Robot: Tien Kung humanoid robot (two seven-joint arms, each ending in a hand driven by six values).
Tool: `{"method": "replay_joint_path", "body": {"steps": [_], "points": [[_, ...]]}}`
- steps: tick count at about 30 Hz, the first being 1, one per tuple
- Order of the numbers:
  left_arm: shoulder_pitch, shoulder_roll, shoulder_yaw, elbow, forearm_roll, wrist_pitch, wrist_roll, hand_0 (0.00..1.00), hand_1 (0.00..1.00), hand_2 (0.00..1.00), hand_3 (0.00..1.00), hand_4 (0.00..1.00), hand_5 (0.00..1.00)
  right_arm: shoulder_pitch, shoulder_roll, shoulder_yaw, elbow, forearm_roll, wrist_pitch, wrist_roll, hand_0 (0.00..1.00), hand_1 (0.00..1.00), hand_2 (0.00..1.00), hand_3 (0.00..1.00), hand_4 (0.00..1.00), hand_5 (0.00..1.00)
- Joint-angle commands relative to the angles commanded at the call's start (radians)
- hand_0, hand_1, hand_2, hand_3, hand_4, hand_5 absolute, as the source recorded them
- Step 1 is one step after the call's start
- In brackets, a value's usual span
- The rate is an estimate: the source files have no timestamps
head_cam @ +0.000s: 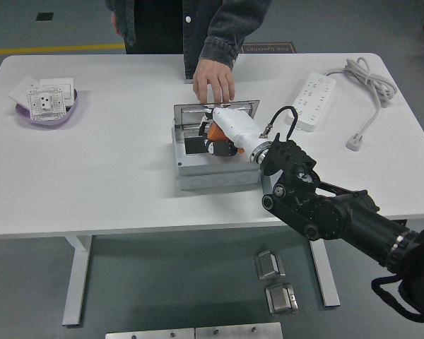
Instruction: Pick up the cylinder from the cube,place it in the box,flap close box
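White table (92, 176): your right hand (222, 134), fingers clenched on the orange cylinder (215, 132) over the open box (215, 152); the person's hand (213, 83) rests just beyond them, risking a knock at release.

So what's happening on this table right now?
The robot's right hand holds an orange cylinder over the open grey box, about to lower it inside; it is not released yet. The box's clear hinged lid is up. A person at the far side rests a hand on the top edge of that lid. The left arm is out of view.
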Motion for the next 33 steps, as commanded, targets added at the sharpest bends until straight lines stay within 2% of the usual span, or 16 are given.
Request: {"method": "replay_joint_path", "body": {"steps": [5, 7, 12, 13, 18, 19, 24, 25, 29, 33], "points": [[-0.001, 0.002, 0.000, 0.000, 0.005, -0.001, 0.001, 0.627, 0.597, 0.561, 0.606, 0.533, 0.075, 0.031, 0.008, -0.016, -0.039, -0.023, 0.032, 0.020, 0.002, 0.158, 0.211, 0.216, 0.002, 0.002], [0.000, 0.002, -0.003, 0.000, 0.009, -0.001, 0.001, 0.626, 0.598, 0.561, 0.607, 0.533, 0.077, 0.037, 0.012, -0.020, -0.046, -0.039, 0.046, 0.021, 0.039, 0.165, 0.224, 0.208, 0.002, 0.002], [-0.002, 0.003, 0.011, 0.000, -0.001, -0.001, 0.002, 0.626, 0.598, 0.561, 0.607, 0.533, 0.077, 0.051, 0.021, -0.033, -0.053, -0.105, 0.074, 0.017, 0.039, 0.165, 0.224, 0.208, 0.002, 0.002], [-0.003, 0.003, 0.015, 0.000, -0.005, -0.001, 0.002, 0.626, 0.598, 0.561, 0.606, 0.534, 0.082, 0.053, 0.022, -0.038, -0.053, -0.117, 0.078, 0.017, 0.507, 0.581, 0.627, 0.698, 0.421, 0.099], [-0.006, 0.003, 0.028, 0.000, -0.015, 0.000, 0.002, 0.626, 0.598, 0.561, 0.606, 0.534, 0.082, 0.058, 0.021, -0.055, -0.051, -0.154, 0.087, 0.019, 0.507, 0.581, 0.627, 0.698, 0.421, 0.099], [-0.006, 0.003, 0.029, 0.000, -0.016, 0.000, 0.002, 0.626, 0.599, 0.561, 0.606, 0.533, 0.085, 0.059, 0.020, -0.058, -0.050, -0.158, 0.086, 0.021, 0.763, 0.712, 0.740, 0.899, 0.815, 0.239], [-0.008, 0.003, 0.032, 0.000, -0.019, 0.001, 0.002, 0.626, 0.599, 0.561, 0.606, 0.533, 0.085, 0.059, 0.013, -0.062, -0.043, -0.165, 0.083, 0.025, 0.763, 0.712, 0.740, 0.899, 0.815, 0.239], [-0.008, 0.003, 0.031, 0.000, -0.018, 0.001, 0.002, 0.626, 0.599, 0.561, 0.606, 0.532, 0.087, 0.059, 0.011, -0.061, -0.042, -0.164, 0.082, 0.026, 0.851, 0.767, 0.792, 0.979, 0.969, 0.371], [-0.010, 0.002, 0.029, 0.000, -0.016, 0.001, 0.002, 0.626, 0.599, 0.561, 0.606, 0.532, 0.087, 0.057, 0.000, -0.055, -0.029, -0.151, 0.077, 0.028, 0.851, 0.767, 0.792, 0.979, 0.969, 0.371], [-0.009, 0.000, 0.026, 0.000, -0.012, 0.000, 0.002, 0.626, 0.599, 0.561, 0.606, 0.531, 0.089, 0.048, -0.019, -0.042, 0.010, -0.123, 0.066, 0.027, 0.858, 0.770, 0.796, 0.982, 0.996, 0.403]]}}
